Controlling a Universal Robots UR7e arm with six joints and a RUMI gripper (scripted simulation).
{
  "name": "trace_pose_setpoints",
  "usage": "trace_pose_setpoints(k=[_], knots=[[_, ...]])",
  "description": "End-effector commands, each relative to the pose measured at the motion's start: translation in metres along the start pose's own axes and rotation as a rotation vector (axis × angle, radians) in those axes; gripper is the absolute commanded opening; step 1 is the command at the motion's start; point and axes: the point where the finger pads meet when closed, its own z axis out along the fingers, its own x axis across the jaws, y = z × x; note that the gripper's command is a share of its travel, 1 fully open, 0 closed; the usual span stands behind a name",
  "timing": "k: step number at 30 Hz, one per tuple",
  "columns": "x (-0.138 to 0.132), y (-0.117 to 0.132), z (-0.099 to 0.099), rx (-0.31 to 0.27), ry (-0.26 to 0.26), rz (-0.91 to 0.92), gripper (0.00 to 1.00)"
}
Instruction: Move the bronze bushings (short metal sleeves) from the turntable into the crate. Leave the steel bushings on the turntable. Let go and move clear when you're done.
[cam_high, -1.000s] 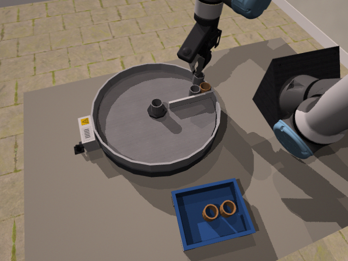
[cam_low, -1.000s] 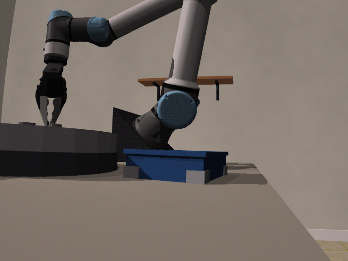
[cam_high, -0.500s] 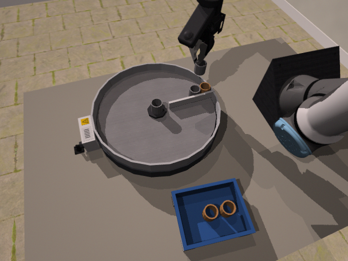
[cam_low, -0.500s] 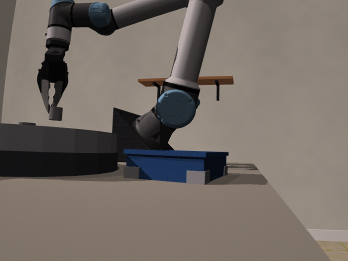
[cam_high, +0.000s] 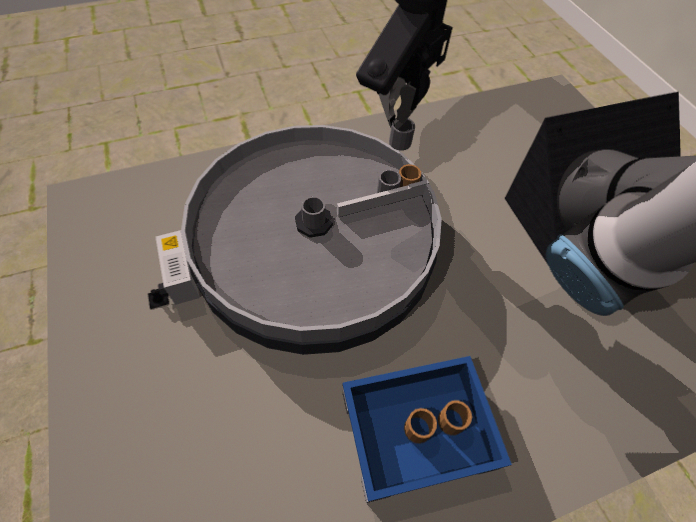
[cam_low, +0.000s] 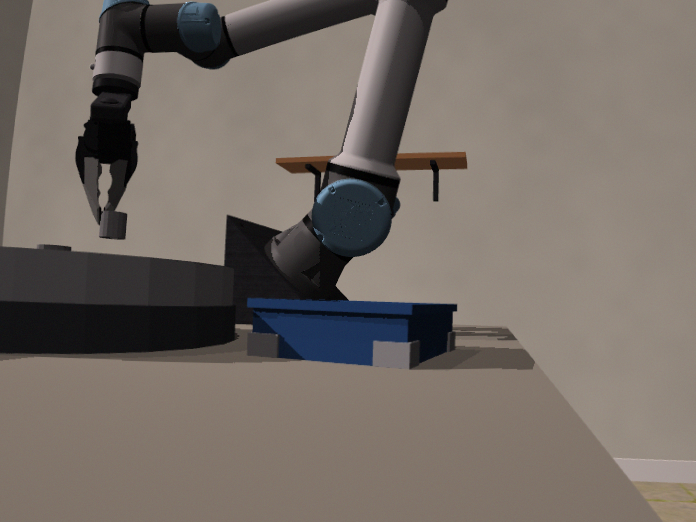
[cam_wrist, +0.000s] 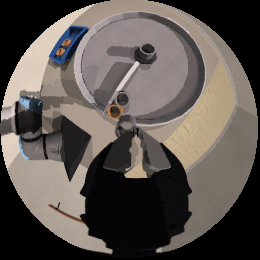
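Note:
My gripper (cam_high: 400, 119) is shut on the wall of a grey steel bushing (cam_high: 402, 133) and holds it in the air above the far right rim of the grey turntable (cam_high: 312, 235). The held bushing also shows in the side view (cam_low: 113, 224) and in the wrist view (cam_wrist: 125, 122). On the turntable, a steel bushing (cam_high: 388, 180) and a bronze bushing (cam_high: 409, 174) stand side by side against the straight guide bar (cam_high: 382, 201) near the rim. The blue crate (cam_high: 424, 427) in front holds two bronze bushings (cam_high: 421, 425) (cam_high: 455, 416).
A dark hub (cam_high: 313, 215) stands at the turntable's centre. A white control box (cam_high: 173, 264) sits at its left side. A black wedge-shaped block (cam_high: 607, 157) and the arm's base joints (cam_high: 618, 241) fill the right side.

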Motion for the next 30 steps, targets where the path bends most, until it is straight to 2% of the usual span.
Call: trace_pose_setpoints(k=[1, 25, 30], knots=[[0.001, 0.000, -0.001, 0.000, 0.001, -0.001, 0.00], [0.001, -0.001, -0.001, -0.001, 0.001, -0.002, 0.00], [0.004, -0.011, -0.002, -0.002, 0.003, -0.002, 0.00]])
